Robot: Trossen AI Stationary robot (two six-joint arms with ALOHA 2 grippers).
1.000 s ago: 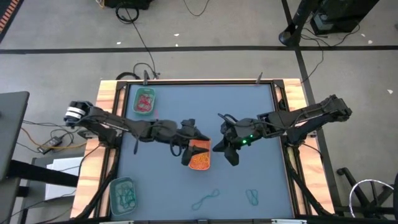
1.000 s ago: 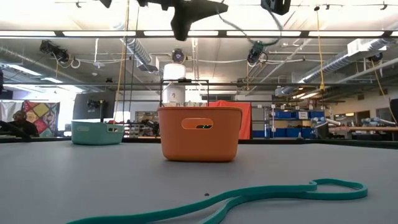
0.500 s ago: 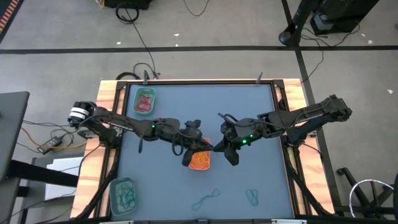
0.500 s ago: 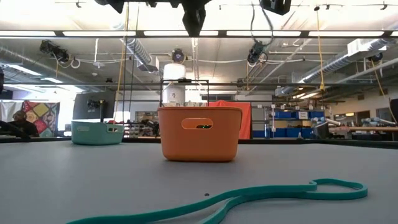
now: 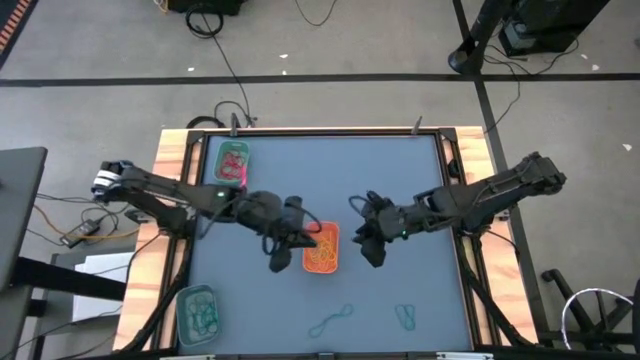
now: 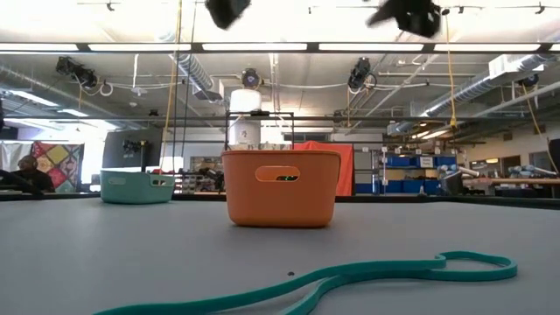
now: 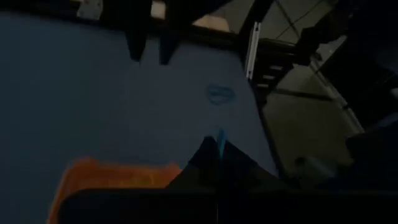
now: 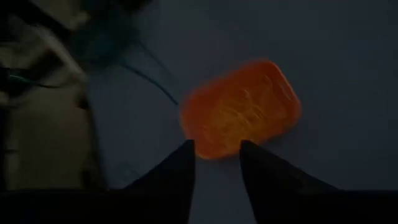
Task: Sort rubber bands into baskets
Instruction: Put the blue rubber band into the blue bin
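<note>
Orange-yellow rubber bands (image 5: 320,257) fill the orange basket (image 5: 321,249) near the middle of the table (image 5: 330,160), red-pink bands (image 5: 233,163) lie in the bright green basket (image 5: 231,164) at the far left corner, teal-blue bands (image 5: 207,314) sit in the dull teal-green basket (image 5: 197,312) at the near left corner inside the wooden edge, and two more teal bands, a long one (image 5: 331,320) and a small one (image 5: 405,317), lie loose near the near edge. The left gripper (image 5: 279,262) hangs just beside the orange basket's left side with its fingers pressed together and a teal rubber band between them. The right gripper (image 5: 371,253) hangs near the basket's right side, fingers (image 8: 180,174) parted and empty.
</note>
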